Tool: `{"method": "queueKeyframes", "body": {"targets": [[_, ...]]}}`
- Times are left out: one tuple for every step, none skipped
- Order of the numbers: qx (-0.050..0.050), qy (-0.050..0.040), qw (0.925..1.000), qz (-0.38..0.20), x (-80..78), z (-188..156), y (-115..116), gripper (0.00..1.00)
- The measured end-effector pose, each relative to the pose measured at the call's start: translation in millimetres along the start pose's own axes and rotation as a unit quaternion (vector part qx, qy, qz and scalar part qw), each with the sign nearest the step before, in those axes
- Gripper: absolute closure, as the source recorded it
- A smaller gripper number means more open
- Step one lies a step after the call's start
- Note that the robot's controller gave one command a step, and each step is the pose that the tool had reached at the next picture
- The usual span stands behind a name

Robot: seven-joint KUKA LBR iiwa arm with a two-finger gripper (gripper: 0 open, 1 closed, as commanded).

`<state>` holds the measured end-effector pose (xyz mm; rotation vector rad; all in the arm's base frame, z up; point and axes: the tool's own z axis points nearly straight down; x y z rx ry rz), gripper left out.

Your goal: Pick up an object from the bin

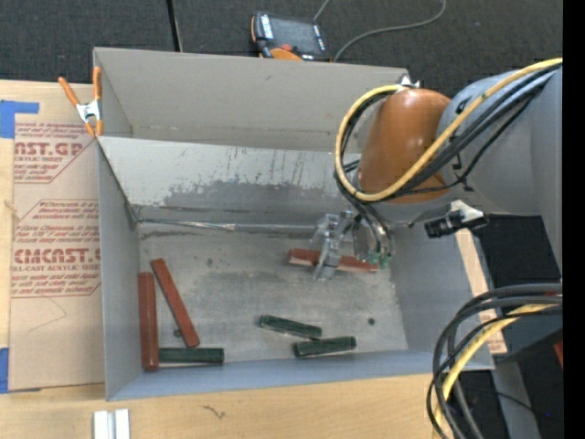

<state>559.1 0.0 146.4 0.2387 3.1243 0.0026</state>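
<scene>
While the end effector sits low over a red stick lying flat at the right middle of the bin floor, the step in hand looks like the grasp itself. Whether it is wide or already closed on that stick I cannot tell. The next move calls for a firm grip across the stick and a straight lift. The other red sticks and dark green sticks lie apart from that one.
</scene>
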Motion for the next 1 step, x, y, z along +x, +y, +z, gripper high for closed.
{"method": "queueKeyframes", "body": {"targets": [[0.000,0.0009,1.0000,0.000,-1.5,-39.8,1.0,1.00]]}}
